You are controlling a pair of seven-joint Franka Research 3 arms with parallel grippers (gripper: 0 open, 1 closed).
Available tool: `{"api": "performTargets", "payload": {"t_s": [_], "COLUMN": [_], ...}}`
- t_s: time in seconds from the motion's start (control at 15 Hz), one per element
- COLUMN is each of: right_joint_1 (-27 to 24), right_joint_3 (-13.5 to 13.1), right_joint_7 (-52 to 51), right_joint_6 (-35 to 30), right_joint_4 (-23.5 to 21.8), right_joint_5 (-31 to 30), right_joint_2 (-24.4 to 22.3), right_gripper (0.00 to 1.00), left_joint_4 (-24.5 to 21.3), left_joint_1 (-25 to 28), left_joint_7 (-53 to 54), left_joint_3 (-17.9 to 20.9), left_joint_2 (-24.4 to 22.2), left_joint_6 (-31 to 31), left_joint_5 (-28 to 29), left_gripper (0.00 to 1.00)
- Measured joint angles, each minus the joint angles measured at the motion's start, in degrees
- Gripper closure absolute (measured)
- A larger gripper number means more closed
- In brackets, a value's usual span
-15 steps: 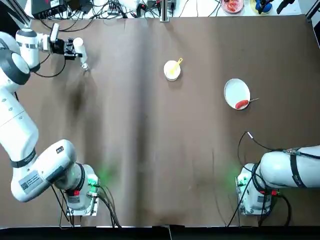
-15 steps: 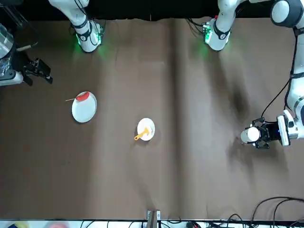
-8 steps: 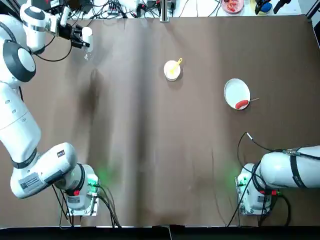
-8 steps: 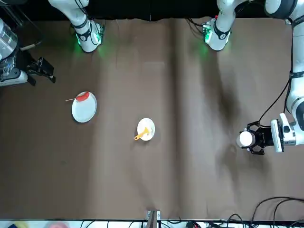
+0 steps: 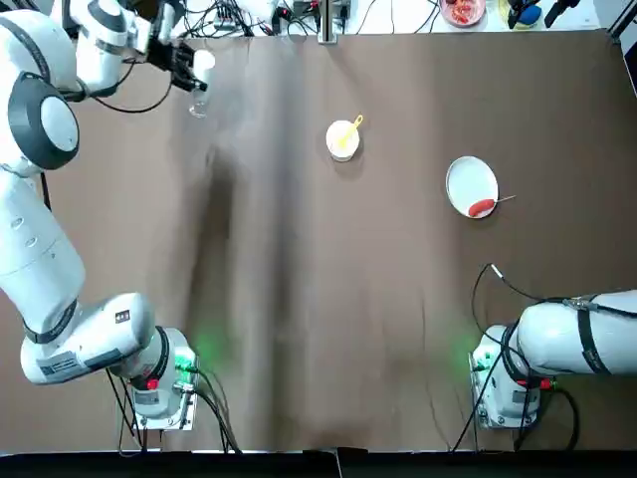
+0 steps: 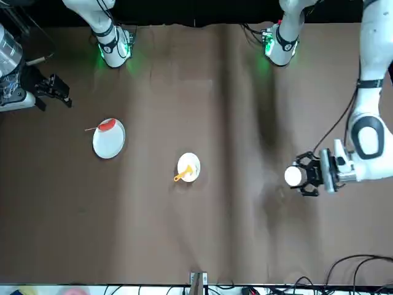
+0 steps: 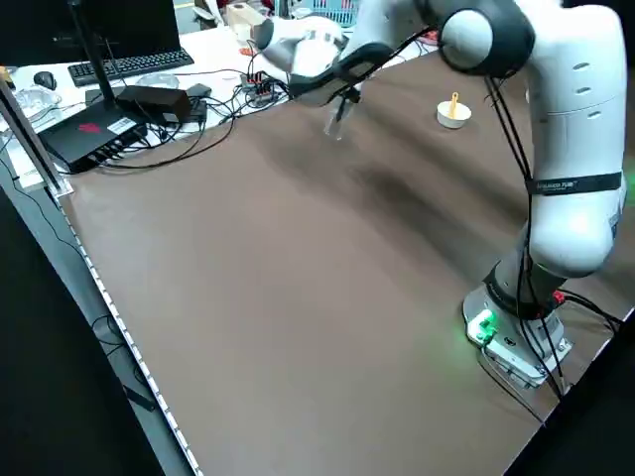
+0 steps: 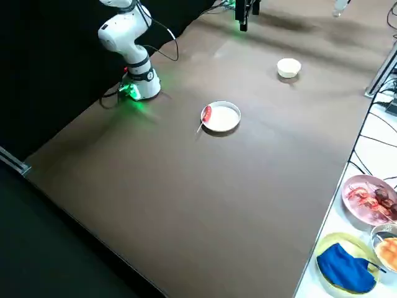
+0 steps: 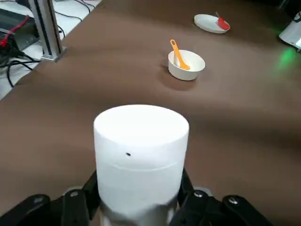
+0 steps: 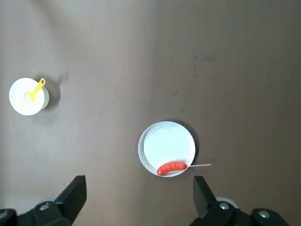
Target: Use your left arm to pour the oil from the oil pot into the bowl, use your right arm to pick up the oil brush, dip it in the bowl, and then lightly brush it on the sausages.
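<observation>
My left gripper [image 5: 187, 68] is shut on the oil pot [image 5: 199, 95], a slim pale bottle with a white cap [image 9: 141, 136], held above the table's far left part. The small white bowl [image 5: 342, 140] stands at the far middle, to the pot's right, with the yellow oil brush [image 5: 353, 125] resting in it. One red sausage [image 5: 481, 207] lies at the rim of a white plate [image 5: 468, 177] on the right. My right gripper [image 10: 138, 183] hangs open high above the plate [image 10: 167, 141], holding nothing, and it shows at the table's left side in the front view [image 6: 54, 90].
Cables, a keyboard and black boxes [image 7: 109, 124] line the far edge behind the left gripper. A metal post [image 9: 47, 28] stands at that edge. Dishes of food [image 8: 372, 198] sit on a white side table beyond the far edge. A thin skewer [image 10: 200, 165] sticks out from the sausage.
My left arm has carried the oil pot along the far edge toward the bowl, rightward in the top view. The right arm, bowl, brush and plate have not moved.
</observation>
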Motion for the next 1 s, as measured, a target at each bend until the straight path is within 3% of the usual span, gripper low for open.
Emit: {"api": "performTargets", "payload": {"t_s": [0.07,0.4,0.73,1.0], "right_joint_1": [0.0,-0.02,-0.07,-0.01], "right_joint_3": [0.0,-0.03,-0.19,-0.13], "right_joint_7": [0.0,0.0,0.0,0.0], "right_joint_6": [-0.03,0.19,1.16,1.11], "right_joint_4": [0.0,0.01,0.28,0.28], "right_joint_5": [0.0,-0.01,-0.01,-0.01], "right_joint_2": [0.0,0.0,-0.02,-0.02], "right_gripper": [0.0,0.0,0.0,0.0], "left_joint_4": [-3.2,-10.61,-12.7,-13.01], "left_joint_1": [-4.03,-11.48,-22.63,-27.72], "left_joint_7": [-4.08,-7.09,-14.22,-21.06], "left_joint_3": [0.09,0.29,0.53,1.08], "left_joint_2": [-2.96,-8.72,-9.41,-9.14], "left_joint_6": [3.92,12.25,20.45,23.85], "left_joint_5": [0.02,0.38,3.88,6.85], "left_gripper": [0.34,0.35,0.35,0.35]}}
